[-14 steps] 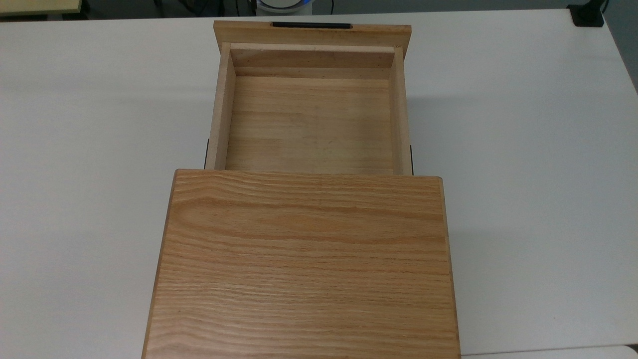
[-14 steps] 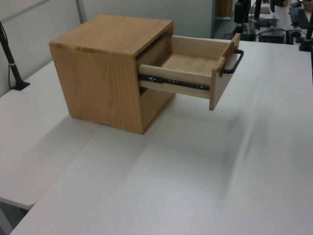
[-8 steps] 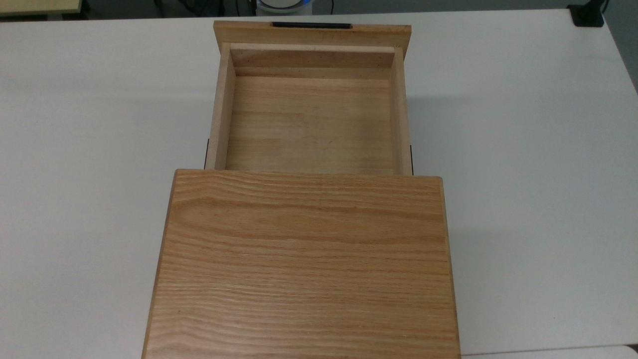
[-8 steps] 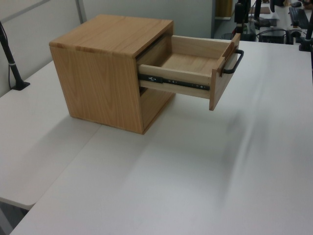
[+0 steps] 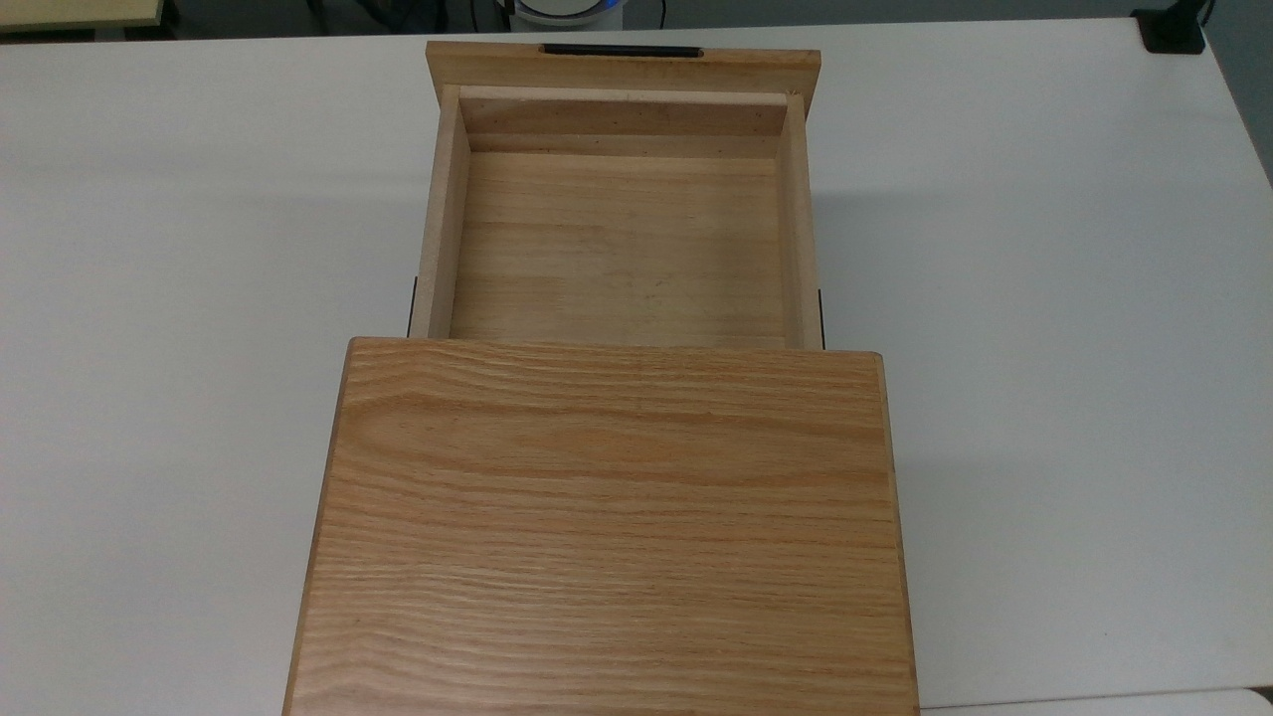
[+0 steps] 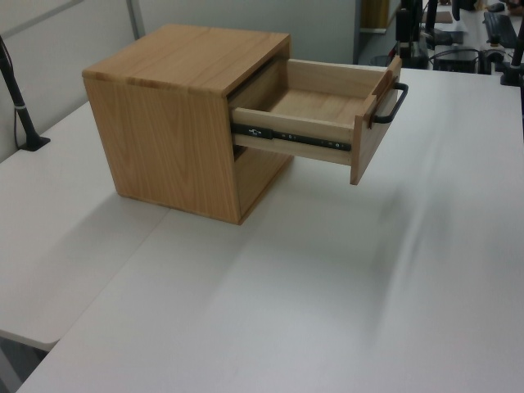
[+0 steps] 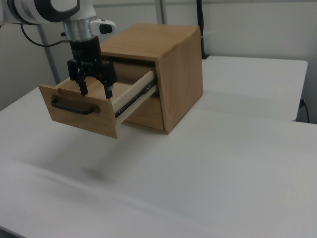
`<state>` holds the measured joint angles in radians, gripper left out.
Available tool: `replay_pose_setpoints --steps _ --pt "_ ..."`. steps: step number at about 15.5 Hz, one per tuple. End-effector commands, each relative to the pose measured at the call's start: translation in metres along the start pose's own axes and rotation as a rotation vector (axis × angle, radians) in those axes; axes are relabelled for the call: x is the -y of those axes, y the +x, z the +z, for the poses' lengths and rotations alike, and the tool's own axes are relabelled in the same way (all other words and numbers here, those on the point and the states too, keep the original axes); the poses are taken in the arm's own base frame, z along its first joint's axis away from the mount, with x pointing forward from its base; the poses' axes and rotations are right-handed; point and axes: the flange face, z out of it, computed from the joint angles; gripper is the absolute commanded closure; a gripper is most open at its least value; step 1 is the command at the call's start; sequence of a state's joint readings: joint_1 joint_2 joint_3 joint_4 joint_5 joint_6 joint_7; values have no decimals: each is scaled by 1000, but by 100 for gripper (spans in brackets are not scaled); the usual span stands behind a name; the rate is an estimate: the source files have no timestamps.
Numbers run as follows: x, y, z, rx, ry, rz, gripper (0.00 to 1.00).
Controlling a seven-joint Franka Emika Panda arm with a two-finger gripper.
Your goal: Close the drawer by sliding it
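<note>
The drawer (image 5: 617, 249) stands pulled far out of the oak cabinet (image 5: 607, 527), empty, with its black bar handle (image 5: 622, 49) at the top view's upper edge. In the left view the drawer (image 6: 315, 123) juts to the right on black slide rails, handle (image 6: 391, 105) outermost. In the right view the drawer (image 7: 79, 116) points to the left, with its handle (image 7: 73, 107) on the front panel. My gripper (image 7: 95, 90) hangs above and in front of that front panel, pointing down, open, with nothing between its black fingers (image 7: 109, 89).
The cabinet (image 7: 181, 74) sits on a wide white table (image 5: 1044, 298). A black clamp base (image 5: 1172, 30) stands at the top view's far right corner and a black post (image 6: 20, 115) at the left view's left edge. A seam between two tabletops runs beside the cabinet.
</note>
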<state>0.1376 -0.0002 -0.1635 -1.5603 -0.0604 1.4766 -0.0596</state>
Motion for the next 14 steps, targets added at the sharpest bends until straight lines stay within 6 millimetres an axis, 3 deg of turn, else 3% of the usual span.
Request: replay_pose_setpoints --steps 1,4,8,11,13,14 --pt "8 -10 4 25 -2 -34 0" --pt "12 -22 -1 17 5 -45 0" --pt "40 -24 19 63 3 -96 45" --pt "91 -22 41 110 -9 -192 69" --pt "116 -25 44 117 -15 -229 90" --pt "126 -29 44 126 -8 -241 95"
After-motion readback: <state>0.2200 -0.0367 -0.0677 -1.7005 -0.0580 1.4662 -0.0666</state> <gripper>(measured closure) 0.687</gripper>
